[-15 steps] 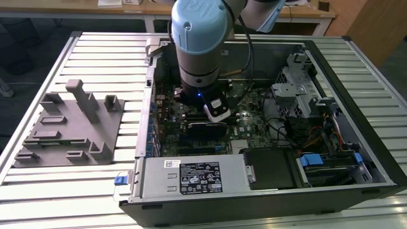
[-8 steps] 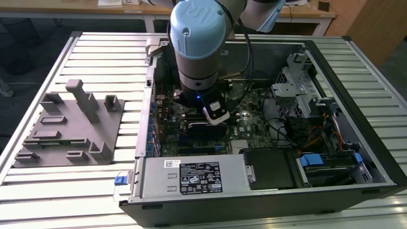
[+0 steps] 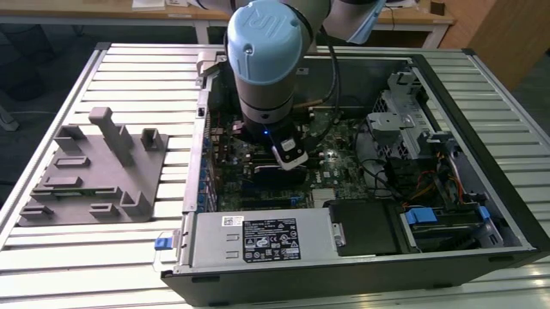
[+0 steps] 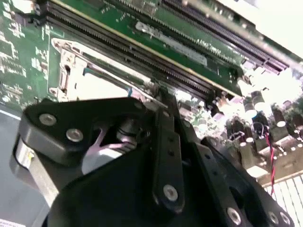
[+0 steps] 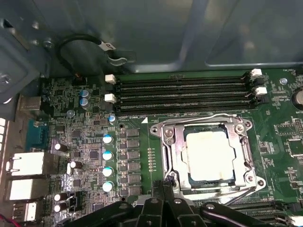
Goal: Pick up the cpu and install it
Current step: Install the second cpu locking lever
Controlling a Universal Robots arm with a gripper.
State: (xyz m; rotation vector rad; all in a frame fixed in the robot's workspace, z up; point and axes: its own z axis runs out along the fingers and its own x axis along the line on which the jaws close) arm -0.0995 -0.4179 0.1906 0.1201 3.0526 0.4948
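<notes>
The cpu [image 5: 209, 155], a flat square chip with a pale silvery top, lies inside the metal socket frame [image 5: 168, 142] on the green motherboard; in the second wrist view it shows as a bright patch [image 4: 102, 87]. My gripper [image 5: 169, 183] hovers just off the socket's edge, its black fingers drawn together with nothing seen between them. Its fingertips [image 4: 158, 94] end beside the socket frame [image 4: 64, 71]. In the exterior view the arm reaches down into the open computer case, with the gripper [image 3: 289, 168] low over the board.
Memory slots [image 5: 184, 92] run along one side of the socket. A grey plastic tray with upright posts [image 3: 94, 174] lies at the exterior view's left, outside the case. The power supply [image 3: 257, 241], drive cage [image 3: 404, 109] and cables crowd the case [image 3: 481, 212].
</notes>
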